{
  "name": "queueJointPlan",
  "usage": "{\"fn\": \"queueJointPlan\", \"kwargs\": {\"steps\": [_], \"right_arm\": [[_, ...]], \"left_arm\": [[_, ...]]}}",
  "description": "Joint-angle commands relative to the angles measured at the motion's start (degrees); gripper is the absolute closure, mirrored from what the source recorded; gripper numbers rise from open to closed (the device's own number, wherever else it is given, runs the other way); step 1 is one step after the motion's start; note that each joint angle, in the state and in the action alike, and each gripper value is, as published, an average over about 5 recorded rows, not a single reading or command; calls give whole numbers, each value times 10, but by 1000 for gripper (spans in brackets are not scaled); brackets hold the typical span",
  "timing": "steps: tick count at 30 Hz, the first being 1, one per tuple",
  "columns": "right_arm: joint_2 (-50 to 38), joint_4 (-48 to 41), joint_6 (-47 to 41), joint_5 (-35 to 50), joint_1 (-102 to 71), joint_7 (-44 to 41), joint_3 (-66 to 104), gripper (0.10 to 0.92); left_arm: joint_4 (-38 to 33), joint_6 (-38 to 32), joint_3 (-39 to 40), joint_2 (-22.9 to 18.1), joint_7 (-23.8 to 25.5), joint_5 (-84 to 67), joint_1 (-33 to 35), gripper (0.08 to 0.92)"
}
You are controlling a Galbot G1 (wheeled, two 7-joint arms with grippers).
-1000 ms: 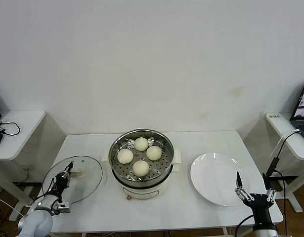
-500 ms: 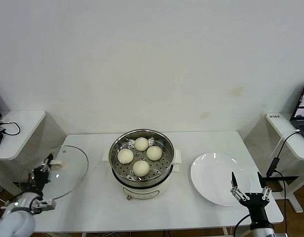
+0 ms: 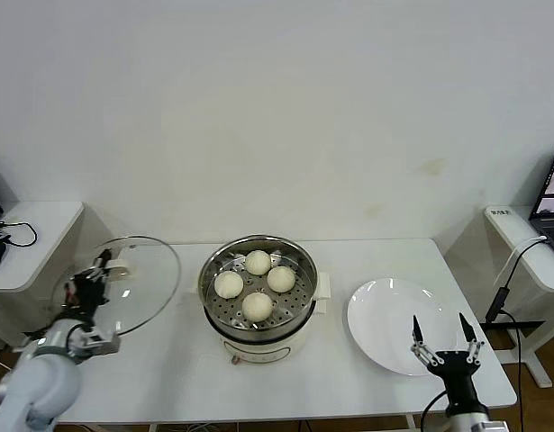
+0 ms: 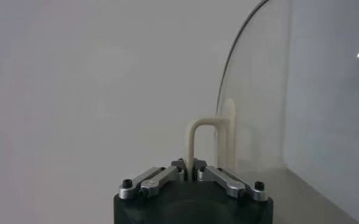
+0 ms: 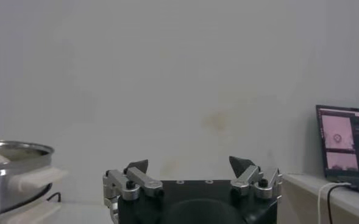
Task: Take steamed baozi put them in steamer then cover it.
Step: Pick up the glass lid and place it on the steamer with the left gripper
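cover (image 3: 123, 281) handle held by left pincer (image 3: 89, 286)

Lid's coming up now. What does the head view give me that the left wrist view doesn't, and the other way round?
Head only: four cream-white buns in the shiny steel steamer basket, the flat white plate, the open right hand.
Left wrist only: nothing.
Both: the cream-white bar handle clamped in the left hand, the tilted clear glass lid.
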Motion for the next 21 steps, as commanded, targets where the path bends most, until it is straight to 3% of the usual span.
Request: {"fn": "queueJointPlan", "kwargs": {"steps": [1,13,21], "right_arm": [[2,-12,3,-84,7,11,-5,203],[6,-42,-4,-107,34,14,-37,203],[7,-48,-1,-112,36,15,-41,203]], "left_arm": [[-31,108,233,-22,58,17,-174,859],[-3,133,309,-149,126,206,-245,859],[21,135,338,-237,152,281,-254,859]]}}
